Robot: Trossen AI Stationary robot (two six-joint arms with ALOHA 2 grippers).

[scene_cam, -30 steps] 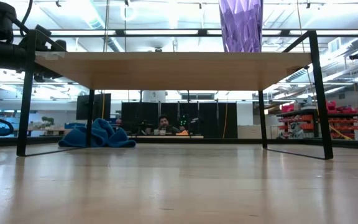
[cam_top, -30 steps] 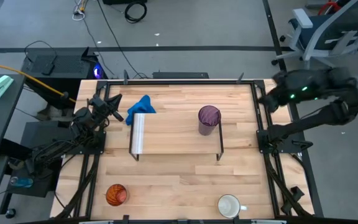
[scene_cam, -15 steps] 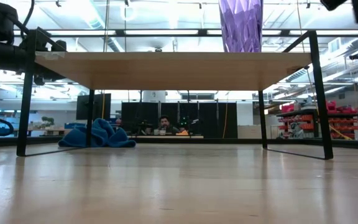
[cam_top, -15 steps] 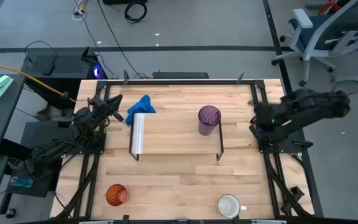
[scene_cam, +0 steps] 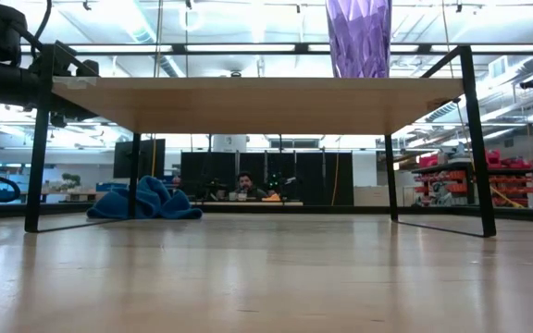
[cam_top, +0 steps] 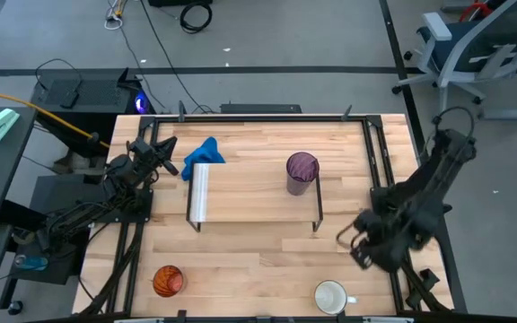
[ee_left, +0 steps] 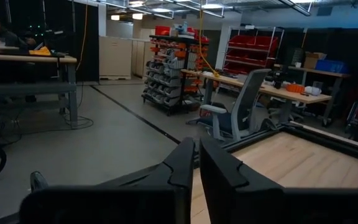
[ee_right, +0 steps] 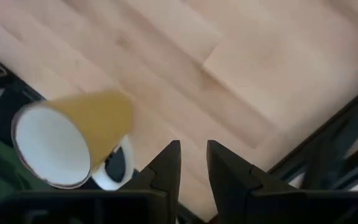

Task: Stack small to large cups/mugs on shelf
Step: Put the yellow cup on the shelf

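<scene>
My right gripper hangs above the mug near the table's front, fingers partly open, holding nothing; tumbler on shelf; orange cup front-left; left gripper closed at the left edge.

Three cups and a shelf — one cup placed.
The purple tumbler stands upright on the light-wood shelf near its right end; the orange cup and the white mug sit upright on the tabletop's near edge — well apart.
</scene>
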